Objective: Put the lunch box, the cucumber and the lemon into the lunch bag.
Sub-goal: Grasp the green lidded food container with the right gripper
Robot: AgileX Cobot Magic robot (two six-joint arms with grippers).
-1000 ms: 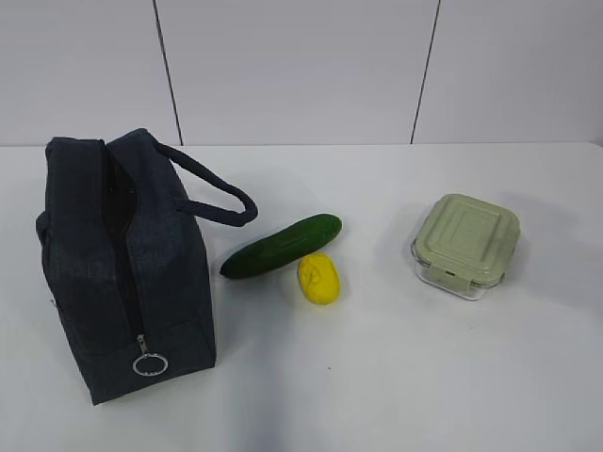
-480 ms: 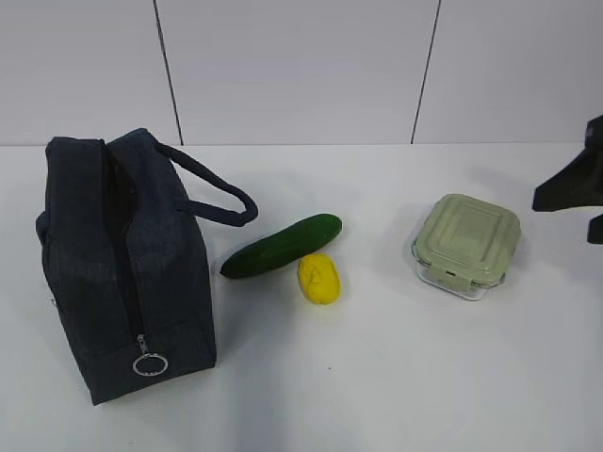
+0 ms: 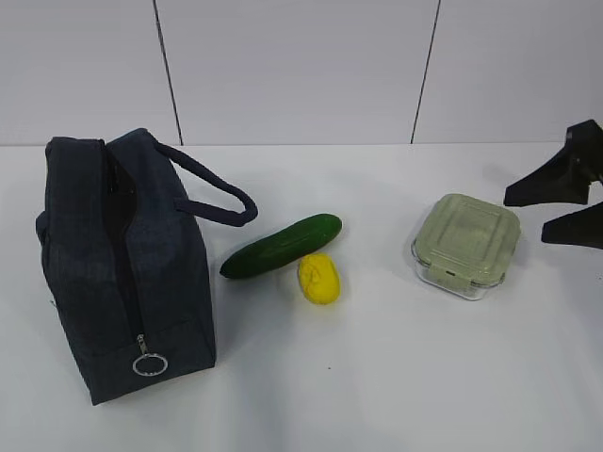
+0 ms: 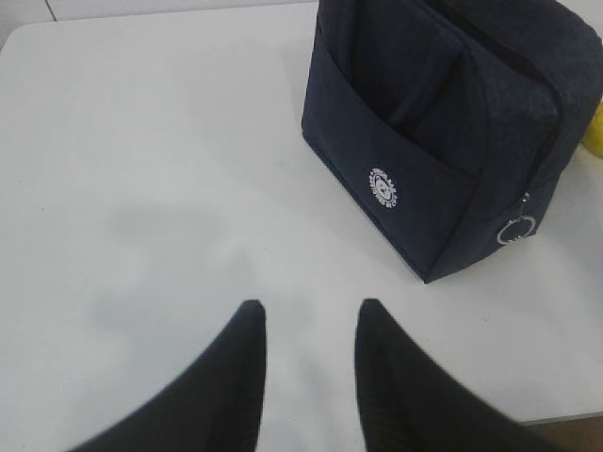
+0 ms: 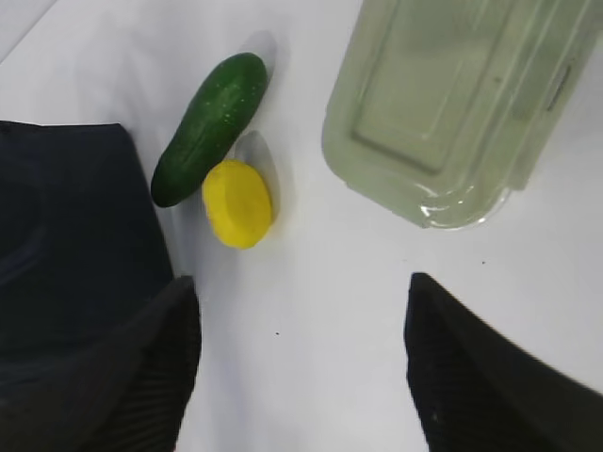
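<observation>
The dark navy lunch bag (image 3: 122, 264) stands at the left with its silver ring pull (image 3: 149, 364) low on the near end. The cucumber (image 3: 283, 247) lies beside it, touching the lemon (image 3: 318, 279). The lunch box (image 3: 466, 245) with its pale green lid sits to the right. My right gripper (image 3: 528, 218) is open and empty, just right of the lunch box and above the table. In the right wrist view the gripper (image 5: 301, 282) frames bare table below the cucumber (image 5: 209, 127), lemon (image 5: 238, 202) and lunch box (image 5: 452, 104). My left gripper (image 4: 309, 315) is open and empty over bare table, short of the bag (image 4: 443, 122).
The white table (image 3: 377, 377) ends at a grey panelled wall (image 3: 301, 66) behind. The bag's handle (image 3: 221, 193) loops out toward the cucumber. The left wrist view shows the table's near edge (image 4: 565, 419) at the lower right.
My right gripper has come into the exterior view from the right edge and moved left toward the lunch box. The objects have not moved.
</observation>
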